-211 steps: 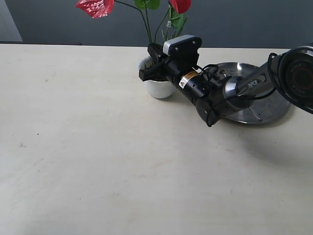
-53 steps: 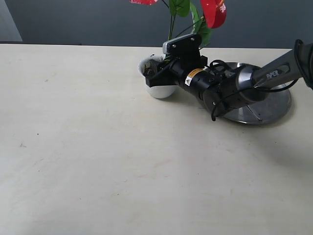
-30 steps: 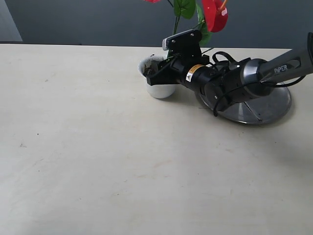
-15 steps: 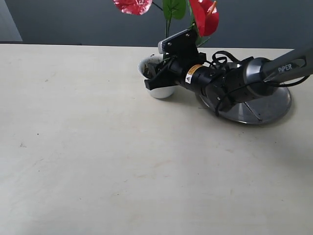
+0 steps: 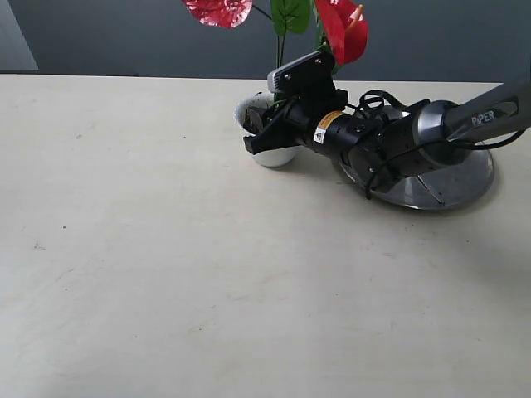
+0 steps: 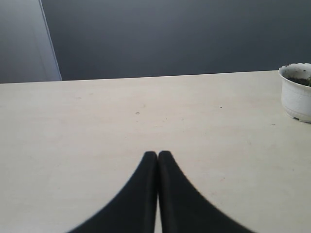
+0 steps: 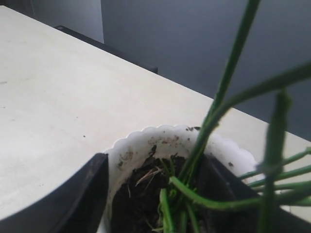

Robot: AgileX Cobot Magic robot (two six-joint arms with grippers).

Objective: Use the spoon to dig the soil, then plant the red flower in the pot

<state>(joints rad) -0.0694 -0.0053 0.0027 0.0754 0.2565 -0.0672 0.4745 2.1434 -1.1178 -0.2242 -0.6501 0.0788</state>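
Seen close in the right wrist view: dark crumbly soil (image 7: 138, 199) inside the scalloped white pot (image 7: 146, 141), green stems of the red flower (image 7: 218, 104) planted there, right gripper (image 7: 155, 194) jaws spread around the stems. Left gripper (image 6: 158, 160) jaws pressed together over bare matte tabletop (image 6: 97, 126). Glossy blooms visible only from outside.

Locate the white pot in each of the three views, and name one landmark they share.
Exterior view: the pot stands at top centre, partly behind the right gripper, left of the steel plate.
Left wrist view: at the right edge, cut off by the frame.
Right wrist view: bottom centre, seen close, the flower stems rising from its soil.
Shared landmark: the pale table it stands on.
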